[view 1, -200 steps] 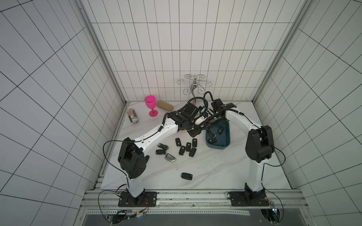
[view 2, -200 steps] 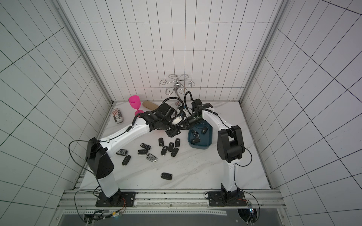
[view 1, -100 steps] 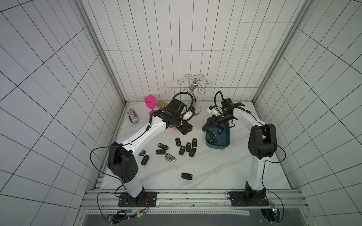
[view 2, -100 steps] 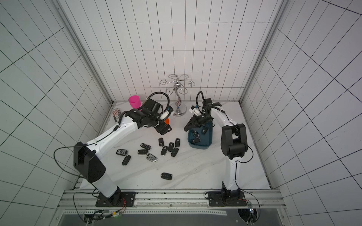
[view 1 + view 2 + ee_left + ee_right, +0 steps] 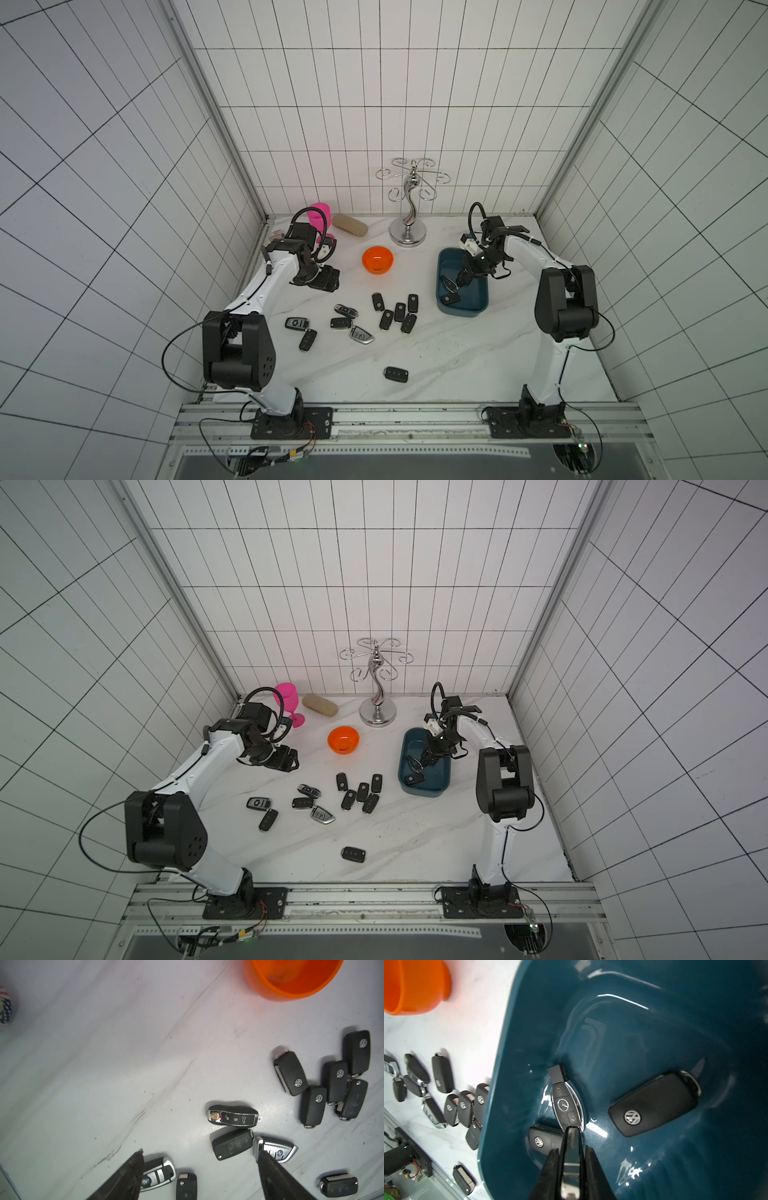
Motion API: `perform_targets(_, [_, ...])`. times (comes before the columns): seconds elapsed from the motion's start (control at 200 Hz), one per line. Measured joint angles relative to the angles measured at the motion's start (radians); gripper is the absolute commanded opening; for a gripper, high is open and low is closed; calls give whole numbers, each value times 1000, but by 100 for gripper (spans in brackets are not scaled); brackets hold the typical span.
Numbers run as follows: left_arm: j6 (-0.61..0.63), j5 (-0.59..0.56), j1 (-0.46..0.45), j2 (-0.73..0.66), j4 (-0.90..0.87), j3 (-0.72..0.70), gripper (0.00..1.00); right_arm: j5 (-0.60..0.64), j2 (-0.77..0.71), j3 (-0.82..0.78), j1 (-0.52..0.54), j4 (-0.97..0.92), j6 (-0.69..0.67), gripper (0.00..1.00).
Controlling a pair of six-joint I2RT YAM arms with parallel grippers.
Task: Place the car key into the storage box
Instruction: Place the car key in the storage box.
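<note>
The right end effector (image 5: 572, 1150) clenches a car key (image 5: 571, 1138) over the storage box (image 5: 473, 305), right of centre in both top views; the left end effector (image 5: 200, 1153) hangs released over loose keys (image 5: 232, 1115) on the table (image 5: 104, 1064)

Pretty bright, even light with soft shadows. Glare streaks on the storage box (image 5: 675, 1043), and close-up stuff in the wrist views looks kinda soft.

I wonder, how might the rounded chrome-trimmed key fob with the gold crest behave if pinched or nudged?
The chrome-trimmed key fob looks hard-shelled, so probably stiff. Its glossy, curved rim may slip in a pinch. Lying flat on the smooth table, it would likely slide rather than roll.
</note>
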Motion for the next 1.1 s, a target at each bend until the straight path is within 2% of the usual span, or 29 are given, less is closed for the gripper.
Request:
perform_targets(0.2, [0, 4, 84, -13, -28, -12, 84, 73, 42, 1, 20, -1, -1, 8])
perform_targets(0.38, [1, 23, 165, -13, -26, -39, 85, 95, 43, 9, 39, -2, -6, 40])
perform_targets(0.65, [2, 34, 207, -13, -27, -91, 86, 122, 68, 11, 44, 1, -10, 72])
perform_targets(0.805, [10, 34, 225, -13, -25, -98, 86, 136, 69, 15, 45, 4, -7, 83])
perform_targets(1.099, [39, 10, 274, -26, -37, -178, 82, 145, 63, 34, 45, 23, -3, 94])
